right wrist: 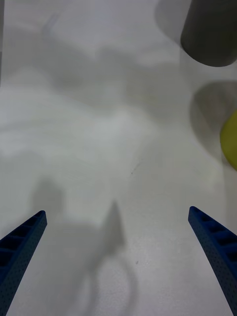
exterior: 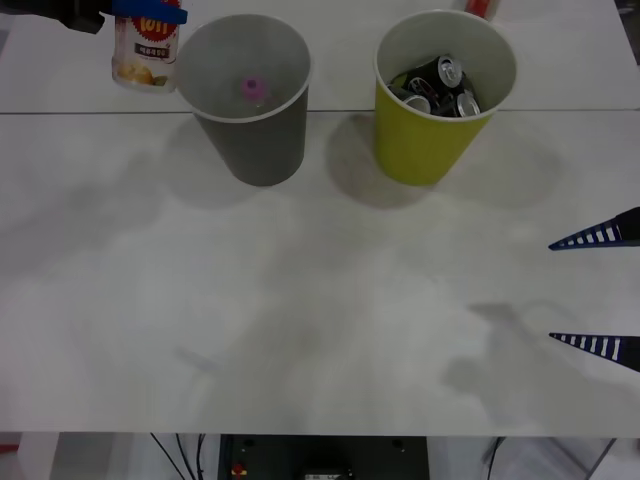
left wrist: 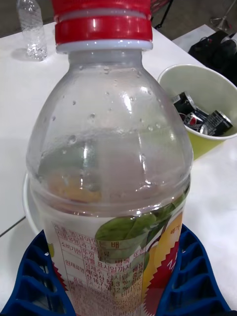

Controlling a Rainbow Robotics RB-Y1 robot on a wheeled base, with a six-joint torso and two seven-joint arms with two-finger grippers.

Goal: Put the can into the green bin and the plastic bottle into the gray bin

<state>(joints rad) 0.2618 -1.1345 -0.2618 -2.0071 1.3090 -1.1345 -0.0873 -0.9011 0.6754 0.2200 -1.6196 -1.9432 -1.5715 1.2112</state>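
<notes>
A: Our left gripper [left wrist: 118, 291] is clamped around the plastic bottle [exterior: 146, 48], blue fingers [left wrist: 37, 281] hugging the label on both sides, at the upper left of the front frame.

B: We see it raised just left of the gray bin [exterior: 250, 150], red cap [left wrist: 102, 22] upright. A small pink-capped item [exterior: 252, 89] lies inside that bin.

A: And our right gripper [exterior: 597, 290]?

B: Spread wide with nothing in it, at the right edge above the white table [exterior: 300, 300], well apart from both bins.

A: The green bin [exterior: 430, 140] stands right of the gray one, upper centre, with dark cans [exterior: 440, 85] inside.
</notes>
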